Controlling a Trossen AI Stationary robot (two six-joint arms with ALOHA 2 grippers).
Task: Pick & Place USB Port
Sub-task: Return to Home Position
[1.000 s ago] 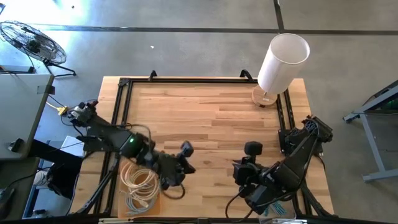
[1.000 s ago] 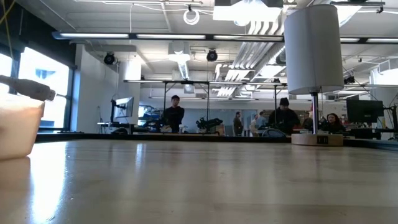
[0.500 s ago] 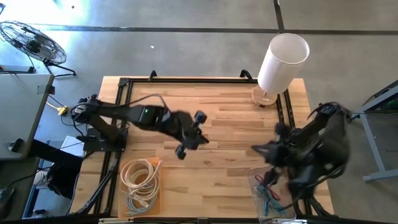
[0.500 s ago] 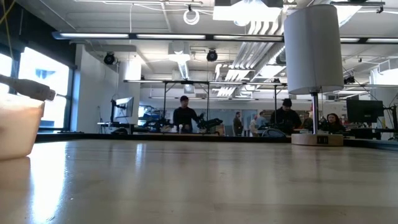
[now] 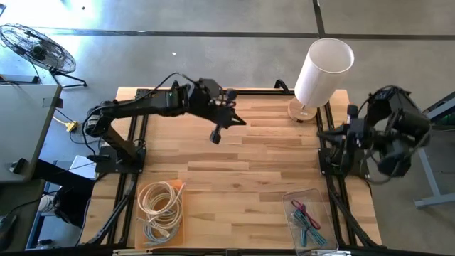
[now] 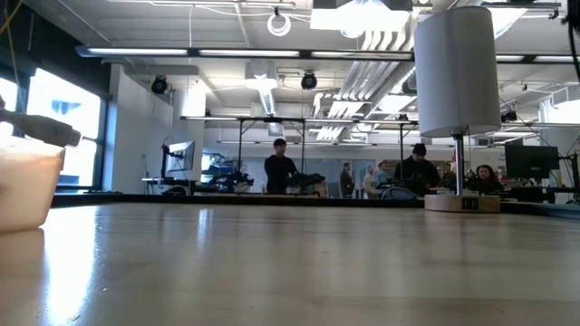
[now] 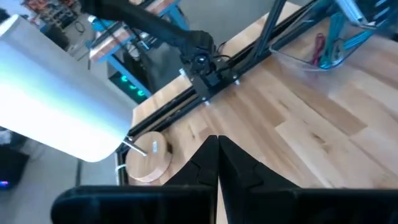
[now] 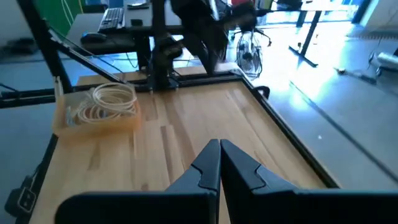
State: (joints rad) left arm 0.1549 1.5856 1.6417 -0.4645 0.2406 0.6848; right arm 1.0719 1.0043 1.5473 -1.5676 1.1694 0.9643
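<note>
We see beige cables (image 5: 160, 210) in orange bin (image 5: 179, 231), 7 o'clock; coloured cables (image 5: 304, 219) in clear bin (image 5: 317, 202), 5 o'clock. Sorting done, we judge; only homing left. Left gripper (image 5: 222, 115), 12 o'clock, and right gripper (image 8: 219, 163), 3 o'clock: fingers pressed together, empty.

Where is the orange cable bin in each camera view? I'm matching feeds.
High view: orange bin at lower left, on the left arm's side of the table, cables coiled inside.
Low view: probably the pale tub at the left edge.
Left wrist view: not in it.
Right wrist view: across the table, near the left arm's base.
Shared landmark: the wood table in all four; the white lamp in high, low and left wrist.
</note>
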